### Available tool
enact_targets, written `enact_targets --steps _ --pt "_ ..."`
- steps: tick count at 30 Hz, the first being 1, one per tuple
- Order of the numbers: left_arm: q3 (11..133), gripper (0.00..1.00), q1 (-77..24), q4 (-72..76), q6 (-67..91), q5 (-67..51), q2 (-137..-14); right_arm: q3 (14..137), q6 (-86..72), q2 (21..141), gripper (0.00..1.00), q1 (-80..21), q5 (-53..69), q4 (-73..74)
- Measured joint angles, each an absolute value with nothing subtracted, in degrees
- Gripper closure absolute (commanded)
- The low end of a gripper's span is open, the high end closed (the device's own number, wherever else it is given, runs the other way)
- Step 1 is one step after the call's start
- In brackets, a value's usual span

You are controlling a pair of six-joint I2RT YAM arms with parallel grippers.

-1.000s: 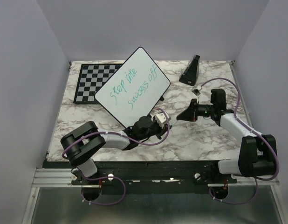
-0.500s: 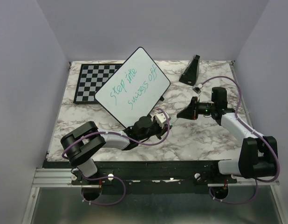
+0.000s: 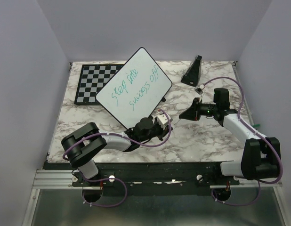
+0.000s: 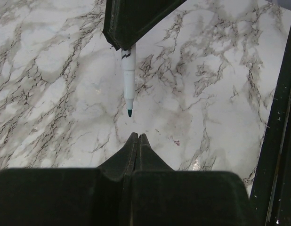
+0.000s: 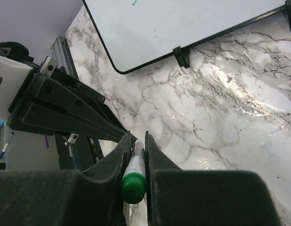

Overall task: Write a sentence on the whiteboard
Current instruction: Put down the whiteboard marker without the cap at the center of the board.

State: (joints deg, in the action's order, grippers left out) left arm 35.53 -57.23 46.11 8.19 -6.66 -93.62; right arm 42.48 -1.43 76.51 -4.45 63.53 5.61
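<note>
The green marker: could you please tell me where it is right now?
In the right wrist view the green marker is clamped in the right tool, above the marble tabletop just right of the whiteboard.

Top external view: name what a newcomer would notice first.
The whiteboard, set diagonally in the far middle, bears the sentence "Step into success off" in teal. Left of it lies a checkered chessboard; to its right, the right gripper holds a marker, jaws shut.

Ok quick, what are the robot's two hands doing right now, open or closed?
Left gripper: shut, empty.
Right gripper: shut on the white marker pen with a green end.
</note>
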Motion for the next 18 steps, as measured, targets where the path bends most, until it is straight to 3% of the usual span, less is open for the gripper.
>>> enact_targets --steps 18 --pt "33.5 0.96 -57.23 46.65 8.45 -6.61 -92.55 42.7 -1.43 77.21 0.99 -4.45 62.76 6.07"
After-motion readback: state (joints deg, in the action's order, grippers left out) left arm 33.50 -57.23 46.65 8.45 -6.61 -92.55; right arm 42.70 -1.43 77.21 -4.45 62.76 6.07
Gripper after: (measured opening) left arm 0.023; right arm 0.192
